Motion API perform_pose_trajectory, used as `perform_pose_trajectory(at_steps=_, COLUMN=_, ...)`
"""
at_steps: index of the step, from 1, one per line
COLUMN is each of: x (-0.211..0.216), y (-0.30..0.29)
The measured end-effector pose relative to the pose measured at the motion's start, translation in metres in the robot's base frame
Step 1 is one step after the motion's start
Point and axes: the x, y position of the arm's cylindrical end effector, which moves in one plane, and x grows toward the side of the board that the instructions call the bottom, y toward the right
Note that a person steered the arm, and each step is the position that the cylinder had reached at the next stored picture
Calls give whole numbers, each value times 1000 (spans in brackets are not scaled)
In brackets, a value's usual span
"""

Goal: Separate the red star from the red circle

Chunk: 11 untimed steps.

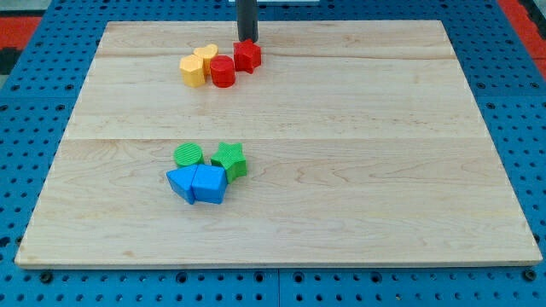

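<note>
text: none readable | wooden board (358, 170): bare grain, no print | coloured blocks: plain faces, no letters or numbers | blue pegboard (51, 26) around it: holes only, no labels

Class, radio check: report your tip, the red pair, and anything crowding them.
My tip at red star's top edge. Red star touching red circle, not separated. Yellow blocks crowd the circle's left.

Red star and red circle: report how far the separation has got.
Done: nothing visible; the red star touches the red circle. In hand: my tip sits at the star's top edge, toward the view's top. Left: push the star clear of the circle.
</note>
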Motion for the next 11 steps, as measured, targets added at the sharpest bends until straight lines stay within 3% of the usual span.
perform_pose_trajectory(at_steps=4, x=41, y=90)
perform_pose_trajectory(at_steps=5, x=-4, y=78)
perform_pose_trajectory(at_steps=6, x=-7, y=31)
perform_pose_trajectory(at_steps=11, x=51, y=-58)
